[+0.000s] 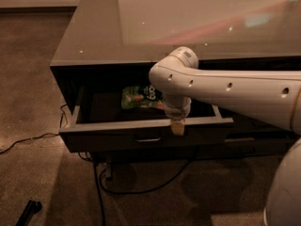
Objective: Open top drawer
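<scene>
lying on the carpet at the left is a thin dark cable [100, 192]. the top drawer [108, 138] sticks out from under the shiny table top [94, 36], pulled out toward the camera. its little metal pull [148, 139] is in the middle of the dark front. a green packet [140, 97] lies inside at the back. the gripper [177, 127] points down at the drawer's front edge, just right of the pull. i can't make out how wide the claw is or if it grips anything. the white arm [235, 88] reaches in from the right.
</scene>
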You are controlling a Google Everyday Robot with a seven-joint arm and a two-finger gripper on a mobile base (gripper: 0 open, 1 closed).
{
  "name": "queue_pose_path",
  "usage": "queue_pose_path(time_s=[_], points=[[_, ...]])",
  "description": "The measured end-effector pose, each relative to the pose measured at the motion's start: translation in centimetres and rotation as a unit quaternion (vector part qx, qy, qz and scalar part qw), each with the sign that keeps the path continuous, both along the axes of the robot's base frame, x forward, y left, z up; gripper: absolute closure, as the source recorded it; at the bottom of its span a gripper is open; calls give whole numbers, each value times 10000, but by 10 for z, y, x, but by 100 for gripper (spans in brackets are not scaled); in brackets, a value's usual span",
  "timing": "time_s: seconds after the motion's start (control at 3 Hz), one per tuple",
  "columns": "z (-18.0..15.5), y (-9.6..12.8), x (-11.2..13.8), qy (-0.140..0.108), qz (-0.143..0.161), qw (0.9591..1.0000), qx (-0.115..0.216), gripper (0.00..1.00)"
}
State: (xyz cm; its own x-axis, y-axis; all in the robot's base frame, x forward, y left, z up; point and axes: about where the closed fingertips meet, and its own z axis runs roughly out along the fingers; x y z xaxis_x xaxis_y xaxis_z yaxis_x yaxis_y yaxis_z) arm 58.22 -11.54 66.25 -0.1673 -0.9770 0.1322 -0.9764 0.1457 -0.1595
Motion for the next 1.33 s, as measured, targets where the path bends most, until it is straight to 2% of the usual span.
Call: queue_pose_path(time_s=[0.33, 1.0, 1.33], points=[[-18, 1, -45, 462, -70, 9982, -379, 0], [-21, -2, -43, 420, -105, 9987, -266, 0], [-13, -6, -36, 239, -196, 9992, -239, 0]])
